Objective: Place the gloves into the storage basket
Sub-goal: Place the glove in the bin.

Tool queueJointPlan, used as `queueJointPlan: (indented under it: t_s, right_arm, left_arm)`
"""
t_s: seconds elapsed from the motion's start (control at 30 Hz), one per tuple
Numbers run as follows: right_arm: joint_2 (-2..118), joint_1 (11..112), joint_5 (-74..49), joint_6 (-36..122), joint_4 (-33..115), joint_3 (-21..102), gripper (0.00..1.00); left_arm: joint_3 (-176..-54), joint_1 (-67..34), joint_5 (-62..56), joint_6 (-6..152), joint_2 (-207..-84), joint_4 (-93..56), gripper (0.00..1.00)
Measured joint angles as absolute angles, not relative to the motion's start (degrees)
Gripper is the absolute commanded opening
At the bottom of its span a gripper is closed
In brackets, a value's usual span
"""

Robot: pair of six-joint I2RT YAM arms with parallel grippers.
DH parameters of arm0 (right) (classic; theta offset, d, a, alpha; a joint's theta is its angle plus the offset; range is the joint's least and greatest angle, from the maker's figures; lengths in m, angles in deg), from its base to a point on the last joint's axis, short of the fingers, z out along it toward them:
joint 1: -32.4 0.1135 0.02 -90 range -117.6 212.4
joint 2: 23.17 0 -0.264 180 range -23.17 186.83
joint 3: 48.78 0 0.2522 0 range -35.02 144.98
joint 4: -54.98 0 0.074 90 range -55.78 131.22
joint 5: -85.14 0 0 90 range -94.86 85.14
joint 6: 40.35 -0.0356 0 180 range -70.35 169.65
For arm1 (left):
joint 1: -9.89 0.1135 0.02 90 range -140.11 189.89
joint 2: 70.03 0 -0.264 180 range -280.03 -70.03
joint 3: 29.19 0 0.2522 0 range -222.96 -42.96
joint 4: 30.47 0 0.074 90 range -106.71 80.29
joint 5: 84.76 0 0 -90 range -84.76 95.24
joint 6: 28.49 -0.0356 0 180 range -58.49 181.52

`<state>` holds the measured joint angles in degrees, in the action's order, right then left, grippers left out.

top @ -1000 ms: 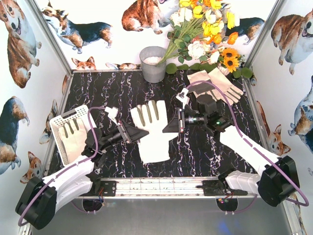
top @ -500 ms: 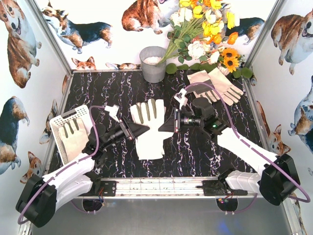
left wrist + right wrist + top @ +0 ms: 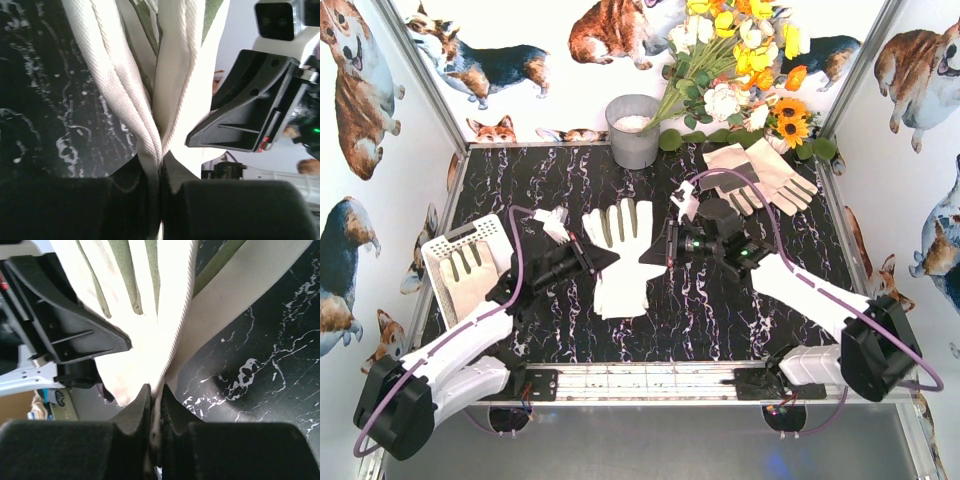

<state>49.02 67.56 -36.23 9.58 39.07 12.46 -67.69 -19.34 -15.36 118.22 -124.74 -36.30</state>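
The cream work glove (image 3: 618, 255) is hanging dead centre, with the left gripper (image 3: 592, 260) clamping its nine o'clock edge and the right gripper (image 3: 662, 250) clamping its three o'clock edge. Looks like the carry step. Next, the right gripper needs to let go, and the left arm alone to swing it toward nine o'clock, over the white lattice storage basket (image 3: 438, 248), then release.

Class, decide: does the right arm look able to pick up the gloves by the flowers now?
Probably not yet: the right hand is shut on the middle glove, shared with the left hand. The gloves by the flowers lie close, unblocked.
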Motion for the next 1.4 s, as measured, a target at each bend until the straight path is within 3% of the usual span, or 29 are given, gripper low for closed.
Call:
queueJointPlan:
  t_s: [0.23,0.67,0.77,0.8,0.87,0.93,1.4]
  right_arm:
    - [57.1,72.1,-30.5,11.9,37.6,17.9,0.0]
    - [82.8,80.8,-30.0,13.3,44.5,38.7,0.06]
    - [87.0,82.7,-30.9,13.3,45.7,43.4,0.2]
    - [88.1,83.2,-31.3,13.4,46.0,44.9,0.31]
    - [90.4,84.1,-31.3,13.8,46.1,47.7,0.73]
    - [91.9,84.1,-30.4,14.2,45.4,49.1,0.98]
    - [89.6,82.0,-26.2,17.5,42.7,42.1,1.0]
  left_arm:
    - [-78.3,-16.0,-9.7,110.1,-124.4,-10.3,0.0]
    - [-95.1,6.1,-7.0,92.3,-126.2,26.7,0.0]
    - [-98.4,11.2,-6.4,88.4,-126.8,32.9,0.0]
    - [-99.4,12.7,-6.2,87.3,-126.9,34.6,0.0]
    - [-101.1,15.6,-5.3,84.8,-127.0,37.7,0.0]
    - [-102.0,19.2,-3.7,82.2,-127.2,40.3,0.0]
    - [-103.3,32.4,-1.6,74.9,-129.1,42.9,0.0]
